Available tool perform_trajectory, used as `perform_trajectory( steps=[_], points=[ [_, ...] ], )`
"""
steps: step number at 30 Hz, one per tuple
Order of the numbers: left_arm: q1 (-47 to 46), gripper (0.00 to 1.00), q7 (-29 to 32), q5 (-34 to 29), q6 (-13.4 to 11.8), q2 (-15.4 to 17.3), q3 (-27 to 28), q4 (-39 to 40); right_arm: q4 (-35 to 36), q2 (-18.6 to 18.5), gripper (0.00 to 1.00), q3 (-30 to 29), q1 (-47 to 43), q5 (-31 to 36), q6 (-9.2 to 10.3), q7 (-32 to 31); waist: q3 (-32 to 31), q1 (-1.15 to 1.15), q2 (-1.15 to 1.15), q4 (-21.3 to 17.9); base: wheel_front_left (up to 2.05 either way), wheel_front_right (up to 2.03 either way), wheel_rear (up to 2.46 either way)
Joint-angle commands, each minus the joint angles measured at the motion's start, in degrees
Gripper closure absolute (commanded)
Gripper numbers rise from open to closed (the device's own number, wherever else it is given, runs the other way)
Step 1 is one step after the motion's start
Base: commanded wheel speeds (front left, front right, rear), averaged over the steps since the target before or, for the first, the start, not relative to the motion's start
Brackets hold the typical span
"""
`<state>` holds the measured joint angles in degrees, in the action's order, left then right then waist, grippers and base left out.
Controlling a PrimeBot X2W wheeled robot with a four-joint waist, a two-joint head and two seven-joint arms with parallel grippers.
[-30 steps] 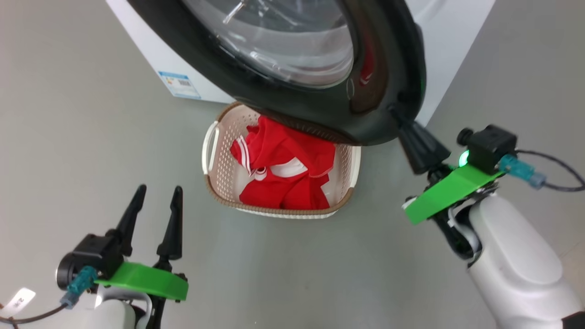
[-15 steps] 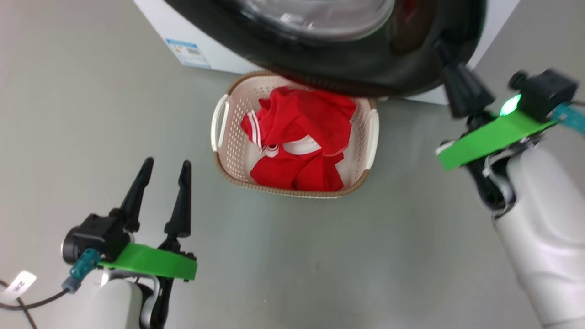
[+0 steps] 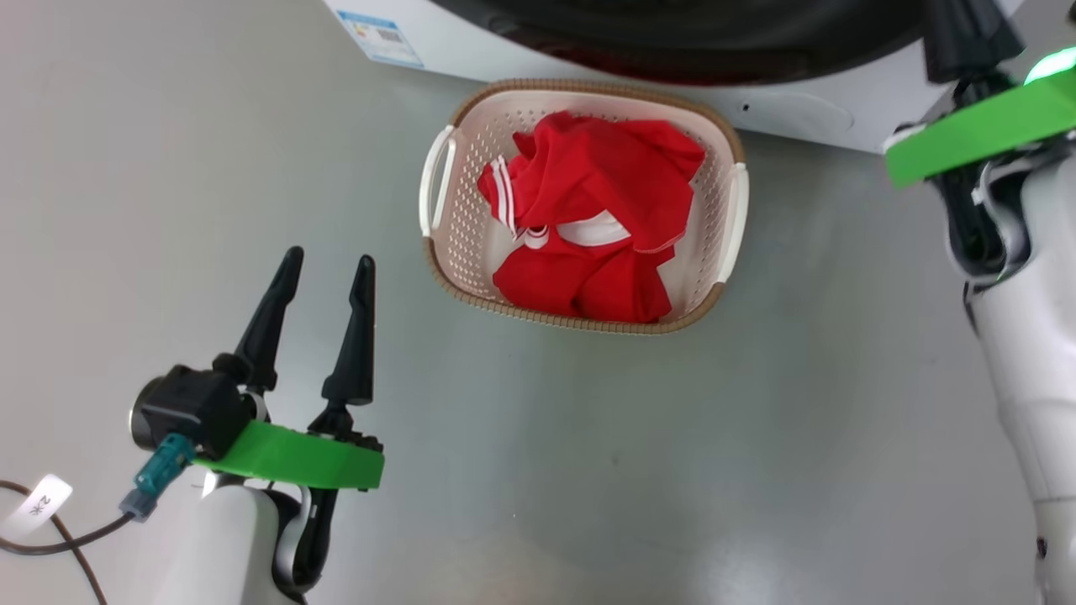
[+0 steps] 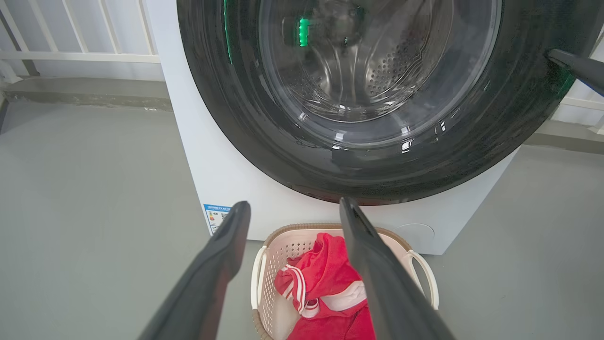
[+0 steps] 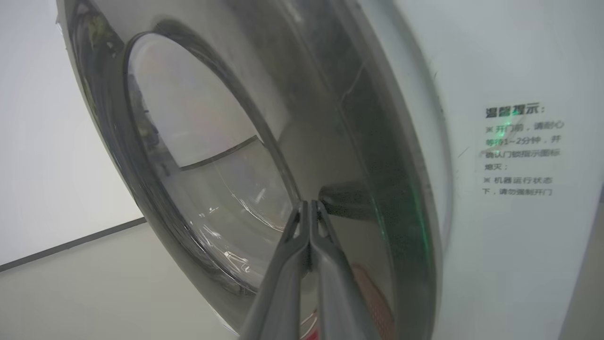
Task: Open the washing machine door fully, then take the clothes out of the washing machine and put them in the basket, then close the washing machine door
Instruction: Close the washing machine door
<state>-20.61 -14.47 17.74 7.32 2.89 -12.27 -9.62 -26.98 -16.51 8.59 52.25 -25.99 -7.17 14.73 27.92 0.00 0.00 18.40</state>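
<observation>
The washing machine door (image 4: pixel 368 156), glossy black with a glass bowl, lies close against the white washing machine (image 4: pixel 212 160); I cannot tell if it is latched. My right gripper (image 5: pixel 309 204) is shut and empty, its tips pressed on the door's (image 5: pixel 212 156) black ring near the right edge. In the head view that gripper (image 3: pixel 958 34) is at the top right. On the floor before the machine (image 3: pixel 807 105) stands the basket (image 3: pixel 471 227) holding the red clothes (image 3: pixel 597 210). My left gripper (image 3: pixel 328 260) hovers open and empty to the basket's lower left.
Grey floor surrounds the basket (image 4: pixel 292 231). A blue label (image 3: pixel 378 38) marks the machine's lower left corner. A white railing (image 4: pixel 80 56) runs behind the machine. A cable with a paper tag (image 3: pixel 38 517) trails from my left wrist. A text sticker (image 5: pixel 519 151) is on the front panel.
The door has swung in toward the machine with my right gripper pushing on its edge. The head camera has shifted, uncovering the whole basket. The left gripper stays open in place.
</observation>
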Motion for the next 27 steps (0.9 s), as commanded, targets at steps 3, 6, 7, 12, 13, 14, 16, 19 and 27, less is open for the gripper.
perform_trajectory(
  steps=[3,6,7,12,13,14,16,19,27],
  points=[
    [-1.13,0.0,-0.52,0.54,0.17,1.12,1.64,1.81,0.59,0.77,1.0,-0.2,2.47,1.12,-0.32,0.27,1.11,0.0,0.0,0.7,0.0,0.0,0.0],
    [-1.48,0.0,-0.52,0.62,0.17,0.99,1.34,1.96,0.17,1.19,1.0,-1.52,4.38,1.79,-0.32,0.27,1.7,0.0,0.0,0.88,0.0,0.0,0.0],
    [-1.61,0.0,-0.52,0.64,0.17,0.96,1.26,2.0,0.11,1.3,1.0,-2.07,4.88,2.14,-0.32,0.27,1.84,0.0,0.0,0.93,0.0,0.0,0.0],
    [-2.18,0.0,-0.52,0.72,0.17,0.87,0.86,2.14,0.72,2.17,1.0,-6.05,6.62,3.69,-0.32,0.27,2.32,0.0,0.0,1.26,0.0,0.0,0.0],
    [-2.28,0.0,-0.52,0.74,0.17,0.87,0.76,2.17,0.83,2.36,1.0,-6.86,6.89,4.17,-0.32,0.27,2.39,0.0,0.0,1.34,0.0,0.0,0.0],
    [-2.38,0.0,-0.52,0.77,0.17,0.86,0.64,2.21,0.83,2.57,1.0,-7.41,7.16,4.52,-0.32,0.27,2.46,0.0,0.0,1.43,0.0,0.0,0.0],
    [-2.55,0.0,-0.52,0.81,0.17,0.91,0.43,2.31,1.06,2.93,1.0,-8.5,7.82,5.31,-0.32,0.27,2.65,0.0,0.0,1.53,0.0,0.0,0.0],
    [-2.63,0.0,-0.52,0.82,0.17,0.98,0.51,2.3,1.62,3.9,1.0,-7.79,7.55,6.24,-0.32,0.27,2.59,0.0,0.0,1.37,0.0,0.0,0.0],
    [-1.78,0.0,-0.52,0.79,0.17,1.7,0.68,0.34,1.08,4.19,0.93,-2.0,1.56,5.54,-0.32,0.27,-0.34,0.0,0.0,-0.24,0.0,0.0,0.0]
  ],
)
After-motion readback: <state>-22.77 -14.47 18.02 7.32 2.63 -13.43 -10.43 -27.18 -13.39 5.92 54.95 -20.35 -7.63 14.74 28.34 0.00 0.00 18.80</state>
